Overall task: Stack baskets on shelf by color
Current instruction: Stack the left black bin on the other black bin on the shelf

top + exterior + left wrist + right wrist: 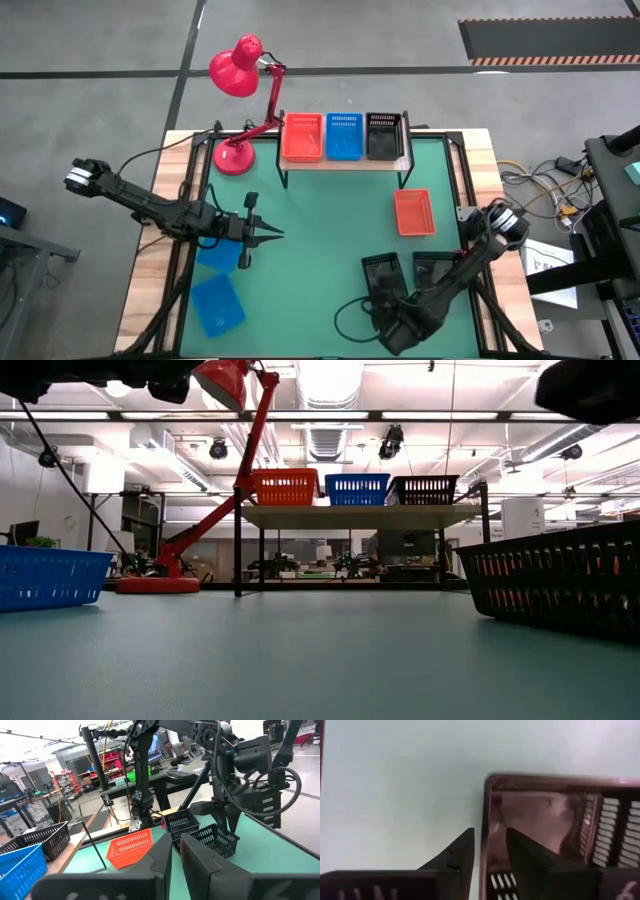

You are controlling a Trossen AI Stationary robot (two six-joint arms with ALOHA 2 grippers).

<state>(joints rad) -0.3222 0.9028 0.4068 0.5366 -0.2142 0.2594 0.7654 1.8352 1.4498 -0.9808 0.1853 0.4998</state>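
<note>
Shelf (345, 163) carrying 3 baskets, 1 each orange (302, 137), blue (344, 136), black (384, 136). Loose on surface (320, 230): 1 orange (414, 212), 2 blue (218, 303), 2 black (382, 272). Right gripper (489, 851) jaws astride black basket wall, not clenched. Left gripper (272, 235) clenched, empty.

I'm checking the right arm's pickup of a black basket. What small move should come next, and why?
Probably close the right end effector on the black basket's rim. In the right wrist view its fingers straddle that wall, one outside, one inside, slightly apart. On the shelf, a black basket already sits at the right end.
</note>
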